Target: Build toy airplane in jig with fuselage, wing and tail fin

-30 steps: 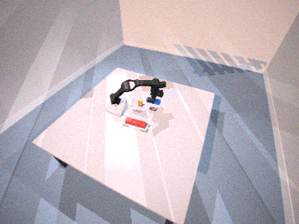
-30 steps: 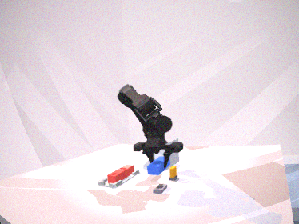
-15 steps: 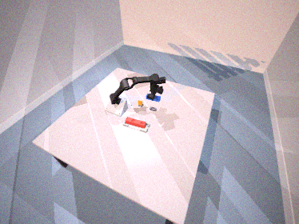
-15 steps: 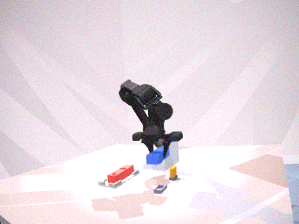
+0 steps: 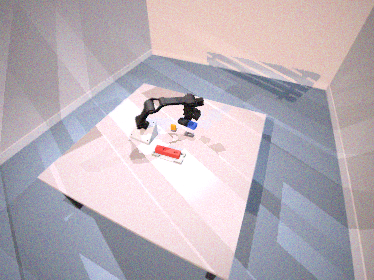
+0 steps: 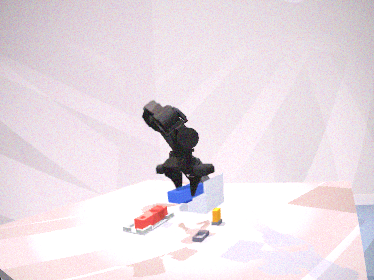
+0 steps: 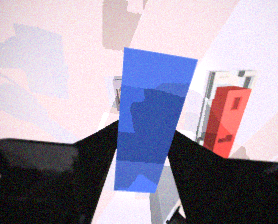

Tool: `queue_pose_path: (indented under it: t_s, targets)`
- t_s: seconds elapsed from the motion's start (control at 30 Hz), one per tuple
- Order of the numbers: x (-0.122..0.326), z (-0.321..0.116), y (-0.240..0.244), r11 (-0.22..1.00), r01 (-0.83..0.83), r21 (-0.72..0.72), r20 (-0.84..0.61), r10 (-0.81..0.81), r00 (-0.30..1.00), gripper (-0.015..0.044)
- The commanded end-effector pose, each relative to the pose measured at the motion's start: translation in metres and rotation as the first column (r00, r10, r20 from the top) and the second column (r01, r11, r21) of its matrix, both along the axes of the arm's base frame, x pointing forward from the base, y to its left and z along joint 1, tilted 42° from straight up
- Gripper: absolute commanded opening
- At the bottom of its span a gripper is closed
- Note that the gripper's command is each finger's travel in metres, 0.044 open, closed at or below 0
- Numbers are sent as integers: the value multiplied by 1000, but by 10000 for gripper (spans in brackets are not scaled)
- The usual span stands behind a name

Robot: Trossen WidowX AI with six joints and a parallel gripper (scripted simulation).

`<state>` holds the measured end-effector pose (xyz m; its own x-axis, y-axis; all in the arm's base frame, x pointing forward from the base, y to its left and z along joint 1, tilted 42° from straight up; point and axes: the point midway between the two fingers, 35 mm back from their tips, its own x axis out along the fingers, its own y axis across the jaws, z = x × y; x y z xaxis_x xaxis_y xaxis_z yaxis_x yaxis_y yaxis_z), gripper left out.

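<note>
The blue wing [image 5: 192,125] [image 6: 180,195] [image 7: 152,110] is held up above the table, its tab not visible. My gripper [image 5: 188,123] [image 6: 186,191] [image 7: 142,125] is shut on it, one finger on each long side. The red fuselage [image 5: 167,151] [image 6: 151,217] [image 7: 224,120] lies lengthwise in the pale cradle [image 5: 178,160] [image 6: 131,229], and dark sockets show on its top in the wrist view. The wing is to one side of the fuselage, not touching it. The orange-yellow tail fin [image 5: 173,127] [image 6: 216,215] stands upright in a small dark holder.
An empty dark holder [image 5: 189,134] [image 6: 200,236] sits on the table near the tail fin. A pale upright panel [image 5: 153,130] [image 6: 214,195] stands by the arm's base, behind the wing in the exterior view.
</note>
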<state>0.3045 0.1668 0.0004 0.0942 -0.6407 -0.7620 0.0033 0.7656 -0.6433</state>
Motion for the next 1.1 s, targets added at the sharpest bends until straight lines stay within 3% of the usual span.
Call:
queue_pose_path:
  t_s: [0.0, 0.53, 1.07]
  targets:
    - [0, 9, -12, 998, 59, 10, 53, -60, 997, 0]
    - [-1, 39, -56, 961, 267, 73, 226, -277, 934, 0]
    - [-11, 64, -101, 875, 454, 167, 380, -482, 789, 0]
